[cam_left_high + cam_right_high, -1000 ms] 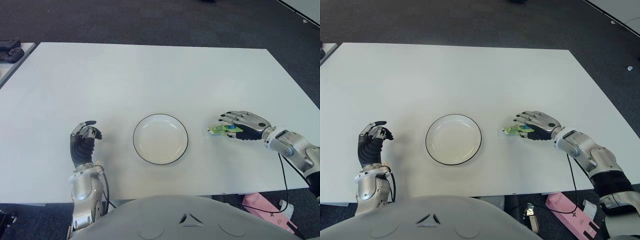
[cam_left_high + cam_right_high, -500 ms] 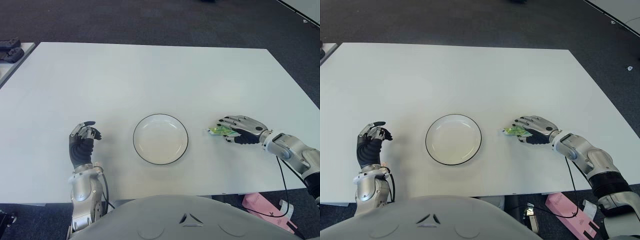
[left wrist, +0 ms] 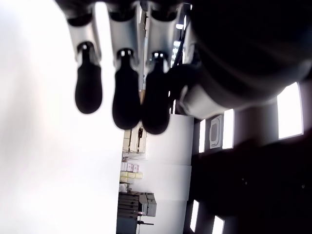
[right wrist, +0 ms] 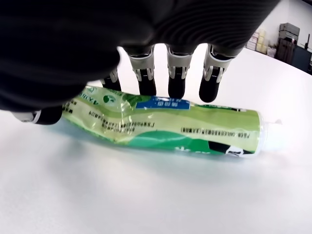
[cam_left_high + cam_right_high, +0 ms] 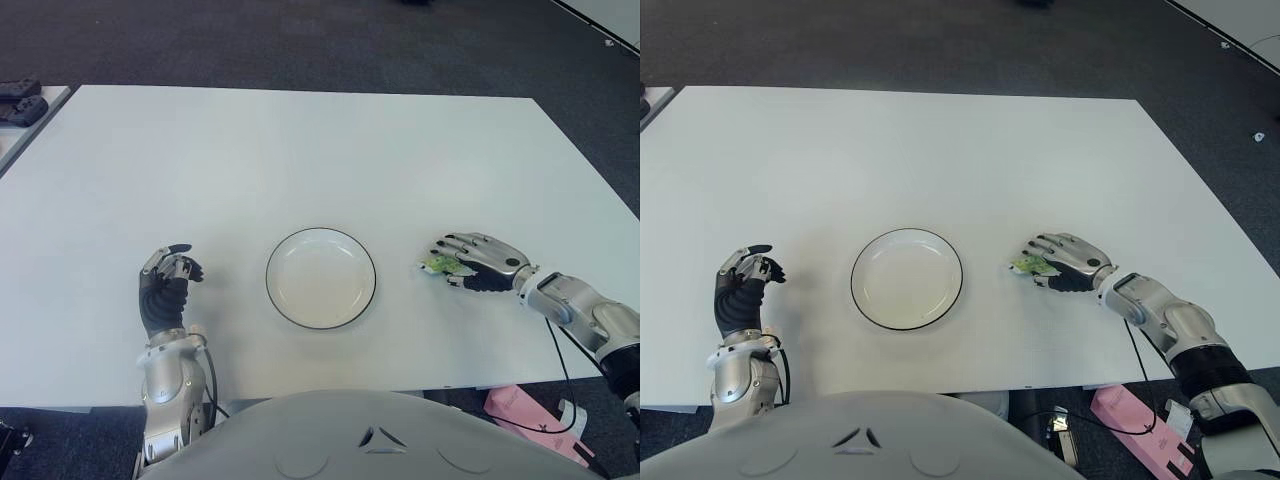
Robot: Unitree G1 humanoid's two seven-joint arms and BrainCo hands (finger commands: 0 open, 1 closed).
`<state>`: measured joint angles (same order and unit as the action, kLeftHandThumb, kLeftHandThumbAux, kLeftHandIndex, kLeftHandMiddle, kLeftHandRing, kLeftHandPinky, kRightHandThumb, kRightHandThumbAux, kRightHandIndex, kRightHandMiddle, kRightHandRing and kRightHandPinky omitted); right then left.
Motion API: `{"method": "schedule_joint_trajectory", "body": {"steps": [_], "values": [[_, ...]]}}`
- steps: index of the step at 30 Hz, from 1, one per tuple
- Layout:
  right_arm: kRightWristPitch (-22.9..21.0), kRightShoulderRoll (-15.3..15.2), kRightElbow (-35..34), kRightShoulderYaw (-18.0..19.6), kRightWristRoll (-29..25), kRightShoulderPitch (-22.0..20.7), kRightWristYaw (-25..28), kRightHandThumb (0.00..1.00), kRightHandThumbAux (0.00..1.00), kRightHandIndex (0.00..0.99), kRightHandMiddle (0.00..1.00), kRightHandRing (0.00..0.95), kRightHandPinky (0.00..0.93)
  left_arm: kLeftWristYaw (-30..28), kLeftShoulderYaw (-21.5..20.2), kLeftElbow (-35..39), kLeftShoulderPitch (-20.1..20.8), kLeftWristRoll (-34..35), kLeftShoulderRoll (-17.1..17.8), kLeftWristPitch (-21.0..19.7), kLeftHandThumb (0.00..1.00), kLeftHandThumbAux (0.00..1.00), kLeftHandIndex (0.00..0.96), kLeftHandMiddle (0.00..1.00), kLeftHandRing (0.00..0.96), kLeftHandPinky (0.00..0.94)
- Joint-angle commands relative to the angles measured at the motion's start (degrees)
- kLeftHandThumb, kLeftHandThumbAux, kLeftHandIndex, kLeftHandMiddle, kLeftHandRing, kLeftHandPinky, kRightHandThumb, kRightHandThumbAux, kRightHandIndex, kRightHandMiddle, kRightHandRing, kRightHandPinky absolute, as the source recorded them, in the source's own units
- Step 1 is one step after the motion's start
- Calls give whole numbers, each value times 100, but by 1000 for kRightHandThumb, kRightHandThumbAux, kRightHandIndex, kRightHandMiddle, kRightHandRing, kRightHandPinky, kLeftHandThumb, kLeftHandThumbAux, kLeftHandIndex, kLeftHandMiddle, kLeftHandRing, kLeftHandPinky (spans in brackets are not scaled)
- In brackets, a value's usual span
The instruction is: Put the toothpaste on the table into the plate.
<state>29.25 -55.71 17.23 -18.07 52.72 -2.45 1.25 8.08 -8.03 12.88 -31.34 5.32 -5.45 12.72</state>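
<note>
A green, soft plastic toothpaste tube [image 4: 165, 129] lay flat on the white table [image 5: 300, 160], to the right of the round white plate with a thin black rim [image 5: 321, 277] and apart from it. The plate held nothing.

The robot's right hand [image 5: 478, 262], silver with black fingertips, was low over the tube, palm down. In the right wrist view its fingers [image 4: 178, 80] were extended and slightly bent, the tips at the tube's upper edge, and the thumb [image 4: 41, 116] sat at the crimped end. The hand arched over the tube with its digits around it rather than clamped; whether the tips actually pressed the plastic could not be told. The tube was not lifted: its whole length lay on the tabletop, the clear cap end pointing away from the thumb.

The left hand [image 5: 166, 286] stood upright to the left of the plate, near the table's front edge, its fingers [image 3: 126, 97] curled inward and holding nothing
</note>
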Motion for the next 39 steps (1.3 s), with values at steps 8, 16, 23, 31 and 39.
{"method": "schedule_joint_trajectory", "body": {"steps": [8,16,23,31,39], "values": [[-516,212,-140,-453,611,284,-135,575,87,0,0,0,0,-38,-21,-115,-22,32,-73,80,697,721,434,666,647,610],[-875,266,-140,-727,1074,355,-421,569,101,0,0,0,0,58,-37,-96,-30,-49,-84,31,697,721,433,665,646,609],[-1332,363,-58,-990,1497,425,-641,592,119,0,0,0,0,84,-70,-49,-63,24,-138,19,698,721,433,668,650,613],[-1875,435,-83,-1180,1754,547,-809,615,115,0,0,0,0,95,-83,-22,-97,7,-129,25,697,721,433,668,652,619],[-2217,428,-129,-1341,1902,623,-909,619,124,0,0,0,0,139,-84,34,-128,-11,-139,0,698,722,433,665,649,618]]}}
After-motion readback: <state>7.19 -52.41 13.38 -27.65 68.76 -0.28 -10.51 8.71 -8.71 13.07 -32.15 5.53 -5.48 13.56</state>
